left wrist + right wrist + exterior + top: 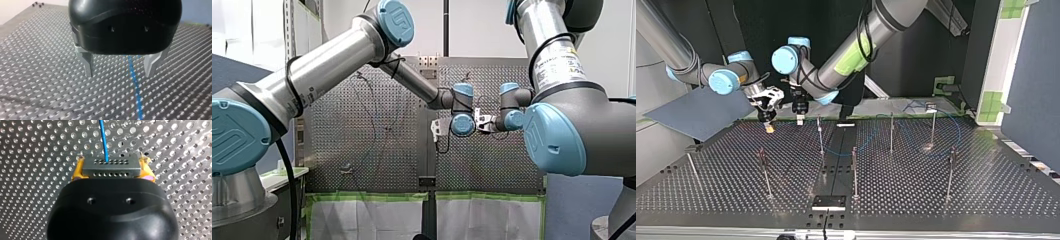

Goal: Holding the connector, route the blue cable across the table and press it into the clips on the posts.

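Sitting clamped in my right pincer [112, 166] — the connector [111, 170], cable [103, 140] ahead.

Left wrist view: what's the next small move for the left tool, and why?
Probably lower my left tool straight down and shut on the blue cable. Its metal fingers are open above the table, with the cable running under the gap, and my right tool grips the connector, so the cable seems to need a second hold for routing.
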Controlling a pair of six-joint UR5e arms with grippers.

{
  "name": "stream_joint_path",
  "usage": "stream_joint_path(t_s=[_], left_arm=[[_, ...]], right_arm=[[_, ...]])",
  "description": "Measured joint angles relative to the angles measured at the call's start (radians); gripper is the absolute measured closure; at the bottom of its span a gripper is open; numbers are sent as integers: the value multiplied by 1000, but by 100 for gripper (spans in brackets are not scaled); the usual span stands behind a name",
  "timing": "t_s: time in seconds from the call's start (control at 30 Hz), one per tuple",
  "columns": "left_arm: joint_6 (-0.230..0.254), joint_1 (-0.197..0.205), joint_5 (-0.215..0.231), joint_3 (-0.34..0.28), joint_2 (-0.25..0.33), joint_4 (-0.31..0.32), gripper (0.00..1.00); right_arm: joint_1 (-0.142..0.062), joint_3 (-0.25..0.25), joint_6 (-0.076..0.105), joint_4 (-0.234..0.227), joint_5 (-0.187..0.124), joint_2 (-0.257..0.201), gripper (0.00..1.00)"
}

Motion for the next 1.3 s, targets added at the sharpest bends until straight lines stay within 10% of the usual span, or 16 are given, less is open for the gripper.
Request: stream_joint_path(t_s=[1.3], left_arm=[[-52,35,-32,206,-153,-53,0]], right_arm=[[-6,0,3,1,-8,0,100]])
